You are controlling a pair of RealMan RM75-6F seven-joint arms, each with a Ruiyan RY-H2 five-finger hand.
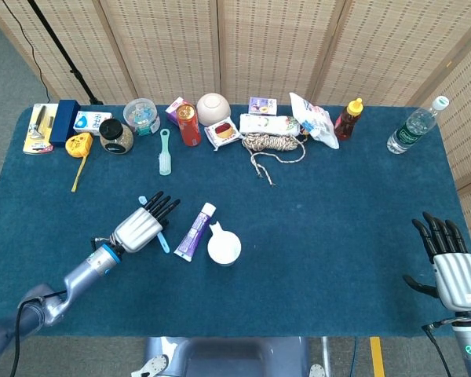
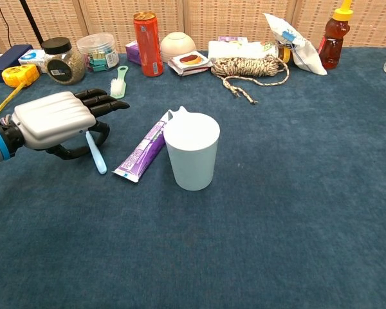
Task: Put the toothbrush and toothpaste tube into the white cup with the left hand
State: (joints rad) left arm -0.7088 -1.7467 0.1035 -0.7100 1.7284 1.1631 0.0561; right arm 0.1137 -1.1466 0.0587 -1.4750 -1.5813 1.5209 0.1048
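We see our left hand closed around the toothbrush near the table's front-left; toothpaste tube touches the white cup. Our right hand rests spread, holding nothing.

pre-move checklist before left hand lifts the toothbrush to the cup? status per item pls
1. Left hand on the toothbrush: the handle sticks out below the palm between thumb and fingers. Firm grip: cannot tell.
2. Toothbrush clear of the table: cannot tell; its tip looks close to the cloth.
3. White cup upright, mouth open and unblocked: ok.
4. Toothpaste tube out of the way: not ok; it lies flat between hand and cup, so the lift should go over it.
5. Tube in the cup: not ok, to do after the brush.
6. Right hand far off at the table's near right edge, holding nothing: ok.
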